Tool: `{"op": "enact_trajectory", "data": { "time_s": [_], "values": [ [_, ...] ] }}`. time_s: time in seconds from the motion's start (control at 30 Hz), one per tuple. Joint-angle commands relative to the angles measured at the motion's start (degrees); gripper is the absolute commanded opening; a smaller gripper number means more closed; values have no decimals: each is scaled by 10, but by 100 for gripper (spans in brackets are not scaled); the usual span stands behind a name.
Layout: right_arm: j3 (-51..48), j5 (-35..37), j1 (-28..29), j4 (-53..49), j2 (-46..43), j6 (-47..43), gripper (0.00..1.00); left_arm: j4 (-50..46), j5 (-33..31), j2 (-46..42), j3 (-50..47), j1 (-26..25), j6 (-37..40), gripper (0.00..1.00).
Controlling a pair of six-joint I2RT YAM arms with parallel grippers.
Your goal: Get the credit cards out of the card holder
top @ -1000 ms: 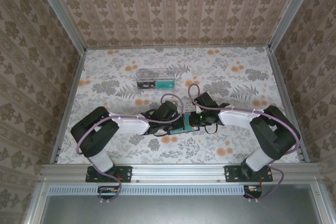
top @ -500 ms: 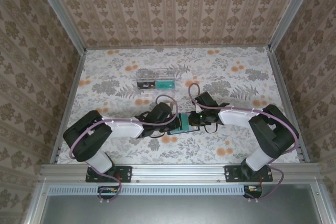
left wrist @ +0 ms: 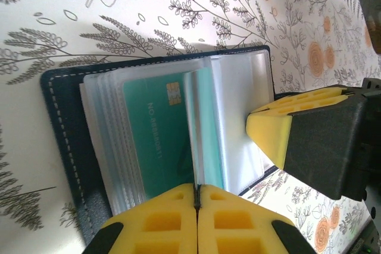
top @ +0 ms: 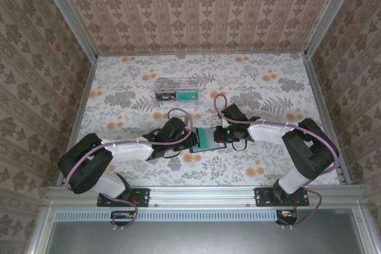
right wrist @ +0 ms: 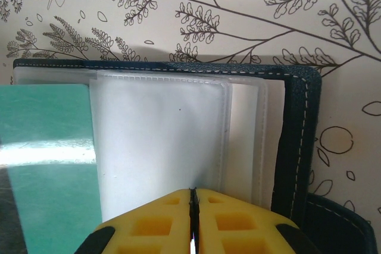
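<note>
1. Centrally, the card holder (left wrist: 59, 129) lay open on the near tabletop (top: 268, 87), between both arms.
2. Left pincer (left wrist: 196, 206) was clamped on a raised teal card (left wrist: 205, 129); right pincer (right wrist: 191, 206), fingers together, pressed on the clear sleeves (right wrist: 161, 135).
3. Pulling straight and slowly seemed wisest.

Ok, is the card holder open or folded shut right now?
Open: the card holder lies spread on the table, clear sleeves fanned out, a teal card face up inside; left tool shut on a second teal leaf.

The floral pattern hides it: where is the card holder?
In the top view, the card holder lies open mid-table, between the left gripper and right gripper, nearer the arms than the clear box.
</note>
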Motion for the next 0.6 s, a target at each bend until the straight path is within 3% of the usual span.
{"op": "enact_trajectory", "data": {
  "time_s": [0.0, 0.33, 0.57],
  "values": [
    [-16, 33, -7, -47, 9, -4, 12, -40, -14, -23, -13, 7, 4, 7],
    [1, 29, -8, -67, -62, -18, 19, -154, -43, -116, 16, 9, 45, 7],
    [24, 82, -9, -111, -191, -47, 39, -282, -77, -160, 86, 20, 132, 7]
  ]
}}
